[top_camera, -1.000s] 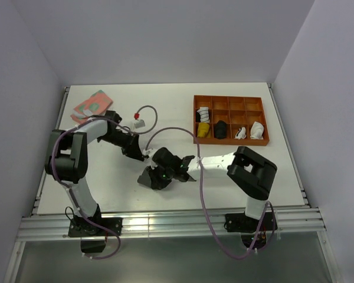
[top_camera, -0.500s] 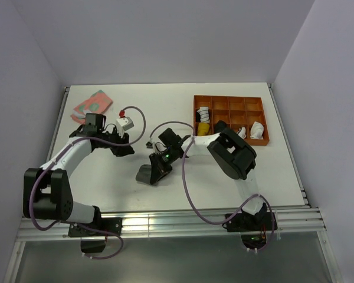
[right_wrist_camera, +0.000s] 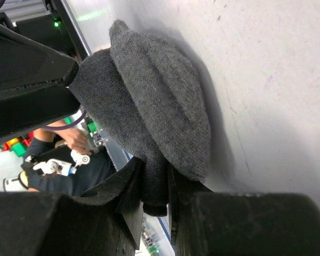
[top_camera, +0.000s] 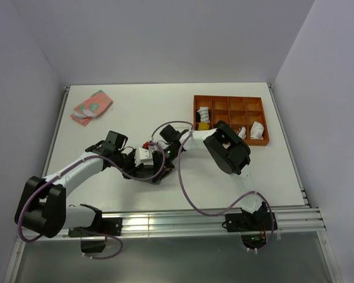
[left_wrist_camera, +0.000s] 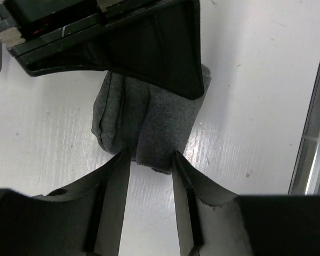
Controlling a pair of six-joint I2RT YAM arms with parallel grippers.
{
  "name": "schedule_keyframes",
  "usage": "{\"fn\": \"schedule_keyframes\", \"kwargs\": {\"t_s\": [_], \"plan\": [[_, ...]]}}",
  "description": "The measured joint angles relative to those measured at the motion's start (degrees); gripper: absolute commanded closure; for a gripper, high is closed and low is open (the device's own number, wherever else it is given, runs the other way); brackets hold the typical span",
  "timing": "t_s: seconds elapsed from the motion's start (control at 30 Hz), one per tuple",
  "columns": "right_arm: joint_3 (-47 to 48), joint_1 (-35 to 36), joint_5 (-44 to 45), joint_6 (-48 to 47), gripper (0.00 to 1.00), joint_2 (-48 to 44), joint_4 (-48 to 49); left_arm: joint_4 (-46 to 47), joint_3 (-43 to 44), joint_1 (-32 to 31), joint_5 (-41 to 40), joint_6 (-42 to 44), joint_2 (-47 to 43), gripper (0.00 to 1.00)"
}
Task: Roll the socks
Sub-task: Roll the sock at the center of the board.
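Item: grey sock [left_wrist_camera: 149, 114], bunched into a short, thick bundle, lying on the table [top_camera: 265, 171] at mid-table, toward the near edge. Position: directly between the two arms, with neither arm nearer. Its folds run lengthwise from one gripper toward the other. Right gripper [right_wrist_camera: 154, 170]: clenched on a darker inner layer at the far end of the bundle, pinning it low against the table. Left gripper [left_wrist_camera: 149, 160]: jaws parted, tips flanking the near end, which lies just inside them and straight ahead along the approach line; no squeeze is evident. Judgement: the roll is partly formed. Any further turn or tuck depends on the left gripper working head-on into that near end against the right gripper's hold.
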Motion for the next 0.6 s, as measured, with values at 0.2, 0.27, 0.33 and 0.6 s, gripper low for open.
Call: {"fn": "schedule_keyframes", "kwargs": {"t_s": [0.2, 0.27, 0.33, 0.6], "plan": [[1.38, -0.13, -1.16, -0.44, 0.96, 1.18, -1.77, -0.02, 0.0, -0.81, 0.26, 1.27, 0.02, 0.56], [1.42, -0.15, -1.25, -0.55, 0.96, 1.25, -1.92, -0.07, 0.0, -1.18, 0.55, 1.46, 0.09, 0.56], [1.44, -0.15, -1.25, -0.68, 0.96, 1.25, -1.99, -0.37, 0.13, -1.6, 1.16, 1.73, 0.59, 0.56], [1.86, -0.15, -0.92, -1.09, 0.96, 1.31, -3.02, -1.84, 2.62, -3.17, 3.23, 2.34, 6.93, 0.62]]}}
